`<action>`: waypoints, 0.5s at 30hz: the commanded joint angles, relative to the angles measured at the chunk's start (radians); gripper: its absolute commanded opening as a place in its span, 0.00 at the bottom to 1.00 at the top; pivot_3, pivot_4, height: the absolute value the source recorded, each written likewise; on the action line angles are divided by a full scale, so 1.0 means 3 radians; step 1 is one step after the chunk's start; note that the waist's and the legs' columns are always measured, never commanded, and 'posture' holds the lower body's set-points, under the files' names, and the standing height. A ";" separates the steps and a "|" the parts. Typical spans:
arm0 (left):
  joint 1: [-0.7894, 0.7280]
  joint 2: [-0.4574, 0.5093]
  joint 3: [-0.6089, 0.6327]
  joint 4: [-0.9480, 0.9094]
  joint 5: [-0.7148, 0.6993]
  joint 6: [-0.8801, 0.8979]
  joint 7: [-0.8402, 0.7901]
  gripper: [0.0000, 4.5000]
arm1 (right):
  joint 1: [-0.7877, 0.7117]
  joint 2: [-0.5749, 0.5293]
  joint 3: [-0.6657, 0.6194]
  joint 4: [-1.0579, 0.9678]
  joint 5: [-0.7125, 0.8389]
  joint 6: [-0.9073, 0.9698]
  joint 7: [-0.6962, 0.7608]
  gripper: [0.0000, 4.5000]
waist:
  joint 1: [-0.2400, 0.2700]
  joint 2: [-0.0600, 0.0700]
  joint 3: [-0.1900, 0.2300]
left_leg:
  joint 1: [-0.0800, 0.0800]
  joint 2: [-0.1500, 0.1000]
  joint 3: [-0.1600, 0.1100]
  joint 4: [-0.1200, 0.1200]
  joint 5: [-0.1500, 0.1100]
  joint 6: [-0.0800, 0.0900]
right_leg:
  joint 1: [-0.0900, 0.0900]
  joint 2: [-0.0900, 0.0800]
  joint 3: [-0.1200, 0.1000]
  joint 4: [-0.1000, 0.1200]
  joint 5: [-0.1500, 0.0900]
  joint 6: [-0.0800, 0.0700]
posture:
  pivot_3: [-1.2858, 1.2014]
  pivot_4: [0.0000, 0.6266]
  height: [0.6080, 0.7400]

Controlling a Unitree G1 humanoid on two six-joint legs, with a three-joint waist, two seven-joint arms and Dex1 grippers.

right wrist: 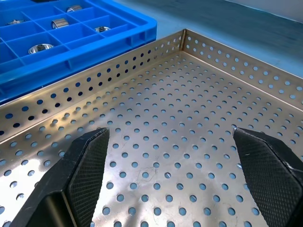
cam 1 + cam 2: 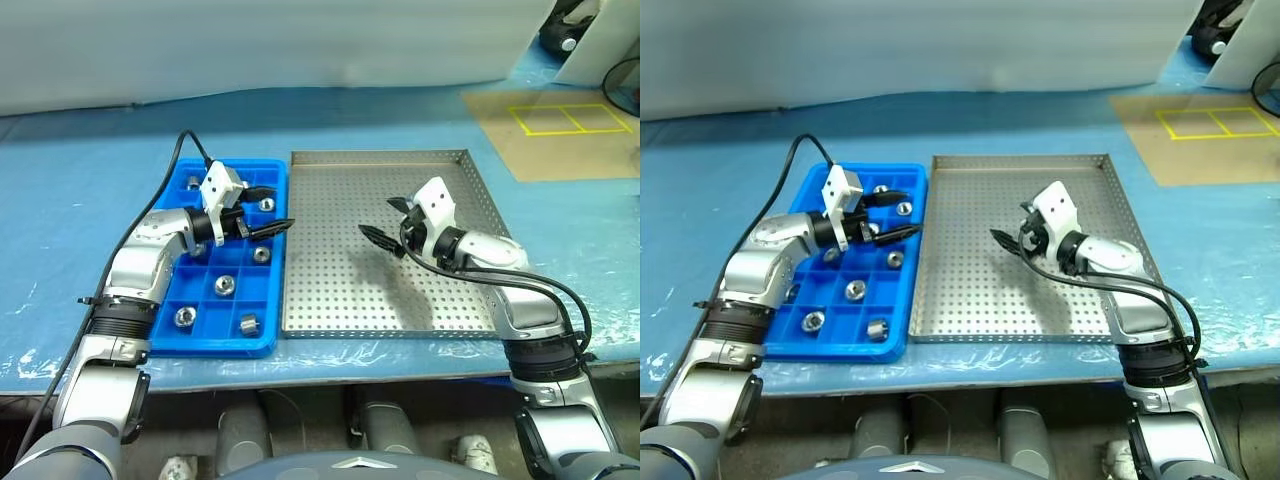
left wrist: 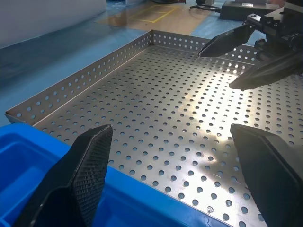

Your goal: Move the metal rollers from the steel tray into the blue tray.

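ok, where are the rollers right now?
All visible metal rollers sit in compartments of the blue tray, on the robot's left, beside the steel tray, whose floor is bare.

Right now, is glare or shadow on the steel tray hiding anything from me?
Left wrist view: a bright sheen on the steel tray floor, holes readable through it. Left eye view: the right gripper and its arm cast a soft shadow on the floor, perforations visible. Right wrist view: evenly lit, no rollers on the floor.
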 commanded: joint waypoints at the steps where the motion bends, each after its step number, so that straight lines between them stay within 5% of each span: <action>1: -0.0106 0.0032 0.0050 -0.0024 -0.0035 -0.0010 -0.0044 0.94 | -0.0012 0.0026 0.0004 -0.0128 0.0041 -0.0065 -0.0025 0.96 | -0.0001 0.0000 0.0000 | 0.0000 0.0000 0.0001 0.0000 0.0000 0.0000 | 0.0000 0.0000 0.0001 0.0000 0.0000 0.0000 | 0.39 0.24 1.00; 15: -0.0161 0.0040 0.0067 0.0035 -0.0010 -0.0036 -0.0068 0.94 | -0.0069 0.0067 0.0063 -0.0047 0.0012 -0.0133 -0.0038 0.96 | -0.0001 0.0000 0.0000 | 0.0001 0.0000 0.0006 0.0000 -0.0001 0.0002 | -0.0002 0.0000 0.0005 0.0000 0.0000 0.0000 | 0.39 0.24 1.00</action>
